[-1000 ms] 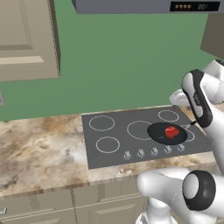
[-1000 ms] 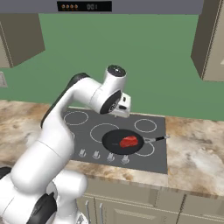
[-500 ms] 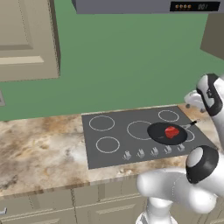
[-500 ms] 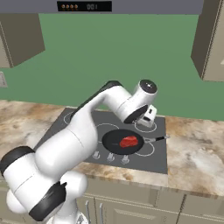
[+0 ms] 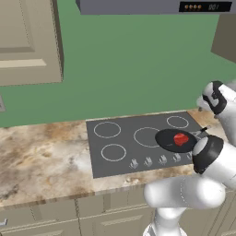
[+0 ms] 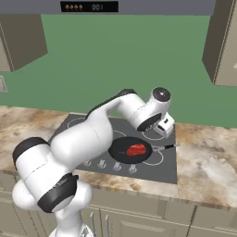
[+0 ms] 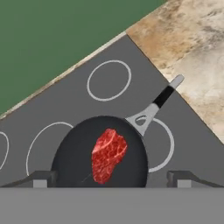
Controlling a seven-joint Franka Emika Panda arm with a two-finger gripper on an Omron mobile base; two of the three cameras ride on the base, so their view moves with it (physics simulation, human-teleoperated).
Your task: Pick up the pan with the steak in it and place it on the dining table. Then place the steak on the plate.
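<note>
The black pan [image 7: 74, 153] sits on the front right burner of the cooktop, its thin handle [image 7: 159, 103] pointing toward the stone counter. The red steak [image 7: 108, 154] lies in the middle of the pan. From the two sides I see the same pan [image 5: 166, 138] [image 6: 121, 149] and steak [image 5: 180, 138] [image 6: 136, 149]. My gripper [image 7: 111, 179] hovers above the pan, open, with nothing between its fingertips [image 7: 41, 179]. The white hand [image 6: 165, 127] hangs over the handle end, behind the pan. The dining table and the plate are out of view.
The dark cooktop [image 5: 120, 150] has several burner rings and a row of knobs [image 5: 147, 161] along its front. Marbled counter [image 5: 41, 161] runs on both sides. A green wall, upper cabinets [image 5: 27, 41] and a range hood [image 6: 90, 7] stand behind and above.
The arm has swung to the right, carrying the hand from the cooktop's back middle to above the pan's handle end. The pan and steak have not moved.
</note>
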